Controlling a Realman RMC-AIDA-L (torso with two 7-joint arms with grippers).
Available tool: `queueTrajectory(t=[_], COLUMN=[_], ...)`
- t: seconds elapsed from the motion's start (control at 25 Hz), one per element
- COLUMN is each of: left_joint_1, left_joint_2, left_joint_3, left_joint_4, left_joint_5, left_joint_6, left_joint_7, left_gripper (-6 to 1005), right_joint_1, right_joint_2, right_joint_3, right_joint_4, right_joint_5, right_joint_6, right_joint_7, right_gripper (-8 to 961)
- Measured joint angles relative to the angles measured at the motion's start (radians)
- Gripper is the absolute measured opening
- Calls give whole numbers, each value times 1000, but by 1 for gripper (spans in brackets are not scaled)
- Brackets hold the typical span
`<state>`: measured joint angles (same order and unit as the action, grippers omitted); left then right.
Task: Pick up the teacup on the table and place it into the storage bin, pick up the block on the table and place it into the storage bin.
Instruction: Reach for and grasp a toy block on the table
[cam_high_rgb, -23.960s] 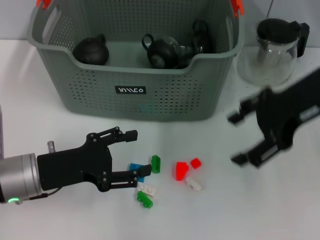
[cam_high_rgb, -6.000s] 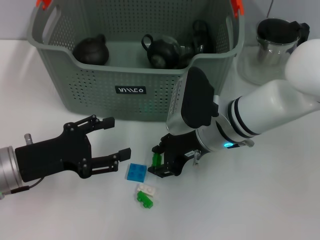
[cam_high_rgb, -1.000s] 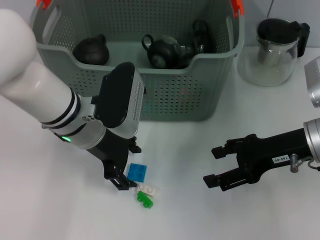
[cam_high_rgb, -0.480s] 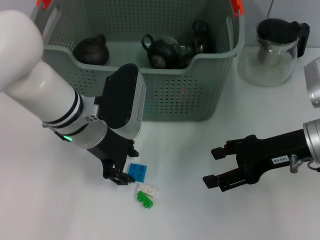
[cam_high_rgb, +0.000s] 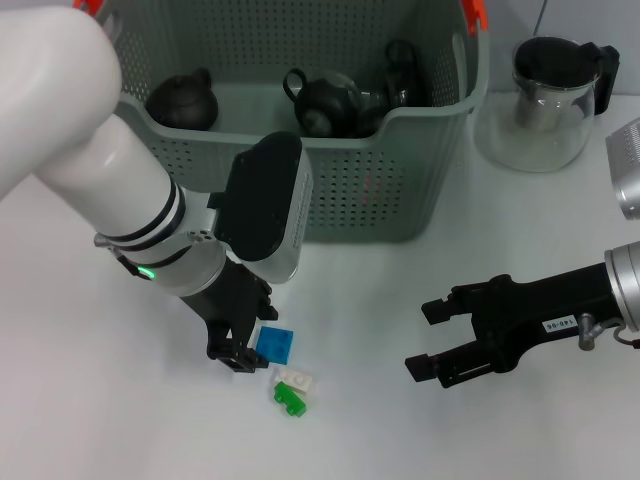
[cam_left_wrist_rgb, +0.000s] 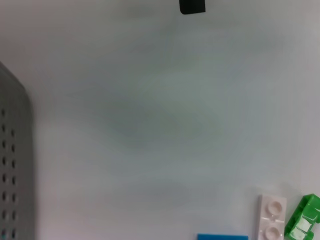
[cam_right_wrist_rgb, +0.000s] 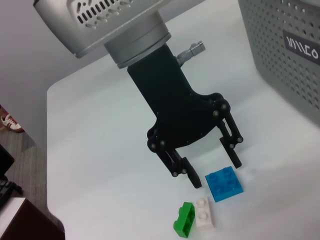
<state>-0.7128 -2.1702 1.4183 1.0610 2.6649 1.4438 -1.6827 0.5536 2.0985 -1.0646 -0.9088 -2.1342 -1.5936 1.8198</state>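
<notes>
**My left gripper is open low beside the blue block**

My left gripper (cam_high_rgb: 248, 343) points down at the table (cam_high_rgb: 80, 420), low in the middle-left of the head view. Its fingers are spread apart and hold nothing. In the right wrist view I see one finger (cam_right_wrist_rgb: 233, 150) just beside the edge of the blue block (cam_high_rgb: 275, 344), and the other finger stands off to the side. The block lies flat on the table.

Just below the blue block lie a small white block (cam_high_rgb: 295, 380) and a green block (cam_high_rgb: 291, 399). The two are touching each other, and they sit very near my left fingers, so it is tight there.

My right gripper (cam_high_rgb: 432, 341) hovers over the table at the lower right of the head view. Its fingers are open too, and it holds nothing. White table lies between it and the blocks.

The storage bin (cam_high_rgb: 380, 190) fills the top of the head view. Its front wall stands close behind my left arm. Dark teapots (cam_high_rgb: 325, 100) sit inside it. A glass pitcher (cam_high_rgb: 545, 95) stands at the upper right, just beside the bin's right edge.
</notes>
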Motion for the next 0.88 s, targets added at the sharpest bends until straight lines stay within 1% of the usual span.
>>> queueTrajectory(t=[0.36, 0.88], left_joint_1=[-6, -15], left_joint_2=[-1, -2], left_joint_3=[55, 62], left_joint_4=[-4, -8], left_joint_5=[7, 7], left_joint_6=[-6, -16], left_joint_7=[-27, -37], left_gripper=[563, 560], right_joint_1=[2, 2], right_joint_2=[0, 0], right_joint_3=[0, 0], right_joint_4=[15, 30], right_joint_5=[-2, -4], right_joint_6=[1, 2], right_joint_7=[-9, -22], right_gripper=[932, 932])
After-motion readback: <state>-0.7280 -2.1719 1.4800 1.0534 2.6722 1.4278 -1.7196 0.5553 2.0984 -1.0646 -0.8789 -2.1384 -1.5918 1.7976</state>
